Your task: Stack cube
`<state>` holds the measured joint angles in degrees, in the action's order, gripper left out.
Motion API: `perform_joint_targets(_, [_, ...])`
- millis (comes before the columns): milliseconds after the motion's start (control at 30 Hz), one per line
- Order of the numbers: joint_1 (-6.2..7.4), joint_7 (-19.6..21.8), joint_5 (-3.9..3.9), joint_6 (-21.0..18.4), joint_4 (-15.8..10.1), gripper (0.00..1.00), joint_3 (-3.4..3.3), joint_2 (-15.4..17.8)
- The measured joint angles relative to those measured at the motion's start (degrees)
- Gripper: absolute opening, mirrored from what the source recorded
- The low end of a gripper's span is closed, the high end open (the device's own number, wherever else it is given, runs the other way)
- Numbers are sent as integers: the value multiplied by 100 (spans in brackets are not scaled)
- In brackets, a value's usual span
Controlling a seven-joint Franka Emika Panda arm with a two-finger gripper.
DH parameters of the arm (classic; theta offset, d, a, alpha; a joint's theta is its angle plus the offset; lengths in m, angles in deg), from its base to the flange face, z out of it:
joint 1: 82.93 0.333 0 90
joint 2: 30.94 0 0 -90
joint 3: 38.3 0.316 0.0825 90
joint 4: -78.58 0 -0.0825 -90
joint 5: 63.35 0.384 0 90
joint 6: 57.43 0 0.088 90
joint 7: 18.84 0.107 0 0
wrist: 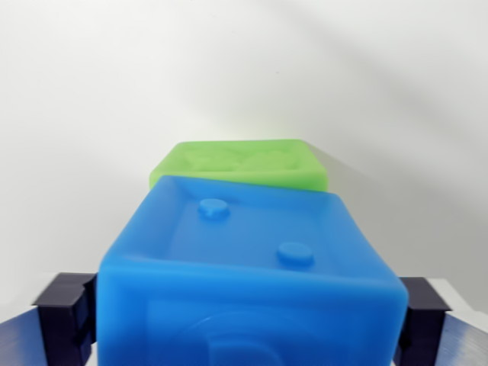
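Blocked straight ahead by the glossy blue plastic cube [248, 274], filling the span between both dark fingers [65, 305]. Beyond the cube, touching or just behind, a green plastic cube [240, 162]. Open white surface [69, 137] left, right and past it.

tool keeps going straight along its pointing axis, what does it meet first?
Likely the green cube, just beyond the blue cube clamped in the tool. How far apart the two cubes are can't be judged from this one view.
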<state>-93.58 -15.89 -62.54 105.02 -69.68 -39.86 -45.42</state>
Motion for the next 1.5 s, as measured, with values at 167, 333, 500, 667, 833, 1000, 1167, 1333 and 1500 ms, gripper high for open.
perform_joint_targets(167, [0,0,0,0,0,100,0,0])
perform_joint_targets(333, [0,0,0,0,0,100,0,0])
perform_joint_targets(500, [0,0,0,0,0,100,0,0])
perform_joint_targets(667, [0,0,0,-9,-1,100,0,6])
perform_joint_targets(833, [0,1,-1,-73,-11,100,0,92])
perform_joint_targets(1000, [2,4,-5,-204,-30,100,-3,250])
perform_joint_targets(1167, [6,10,-14,-378,-46,100,-9,442])
perform_joint_targets(1333, [6,19,-30,-617,-63,100,-13,705])
perform_joint_targets(1500, [6,28,-43,-861,-73,100,-15,966])
